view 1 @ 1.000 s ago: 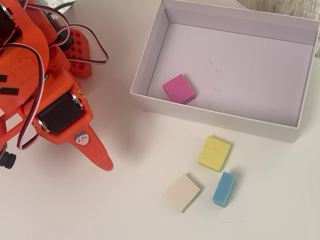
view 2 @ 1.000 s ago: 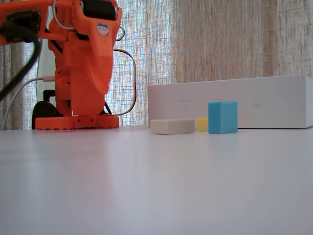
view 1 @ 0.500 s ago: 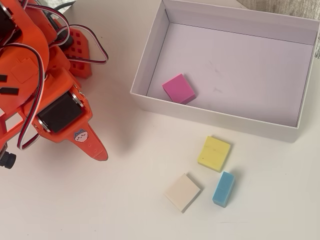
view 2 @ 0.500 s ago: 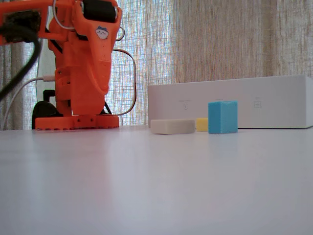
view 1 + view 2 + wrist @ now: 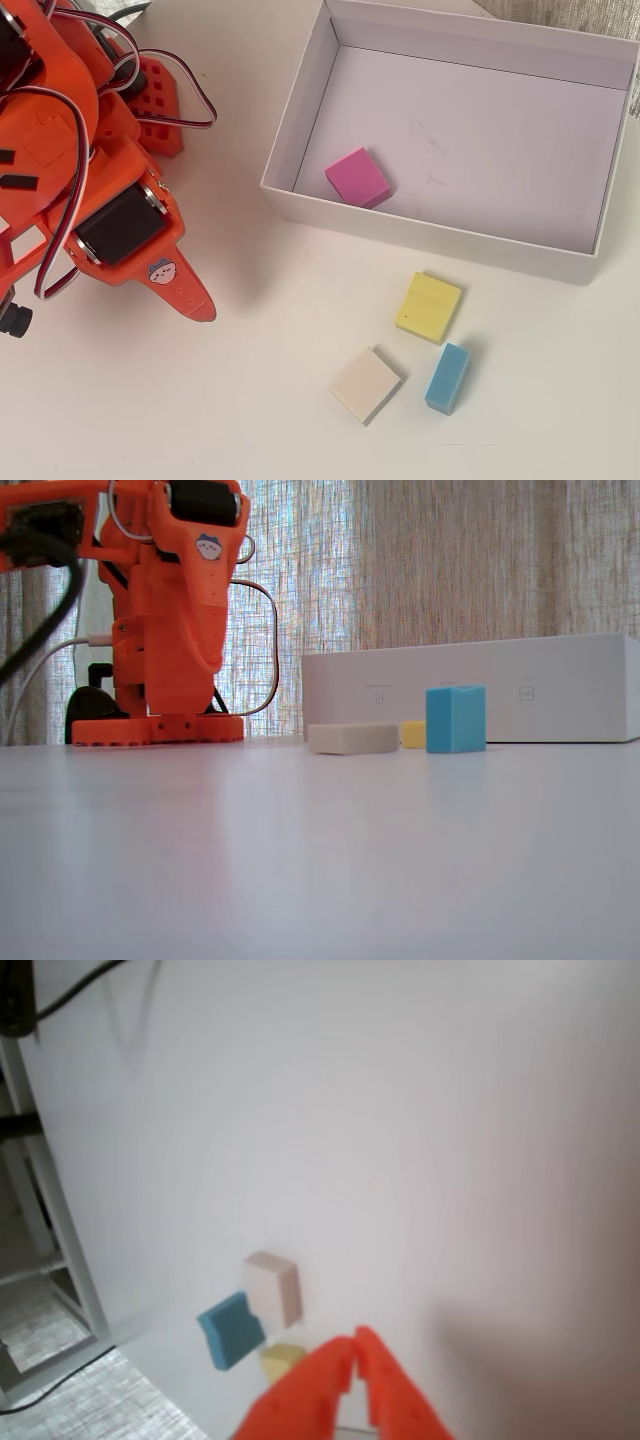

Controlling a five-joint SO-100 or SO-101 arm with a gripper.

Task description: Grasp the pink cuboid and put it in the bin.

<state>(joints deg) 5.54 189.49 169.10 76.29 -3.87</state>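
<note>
One orange arm sits folded over its base, tool closed and empty, pink cuboid inside the bin.

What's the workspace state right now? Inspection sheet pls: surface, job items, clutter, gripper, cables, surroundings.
Surface: white table, bare apart from the items below.
Job's things: pink cuboid lies flat on the floor of the bin, near its front-left corner in the overhead view; hidden behind the bin wall in the fixed view.
Clutter: yellow block, cream block and blue block sit on the table in front of the bin, apart from each other.
Gripper: gripper shut, empty, pulled back from the bin.
Cables: red, white and black wires looped over the arm; a black cable at the left in the fixed view.
Surroundings: curtain behind the table.
</note>
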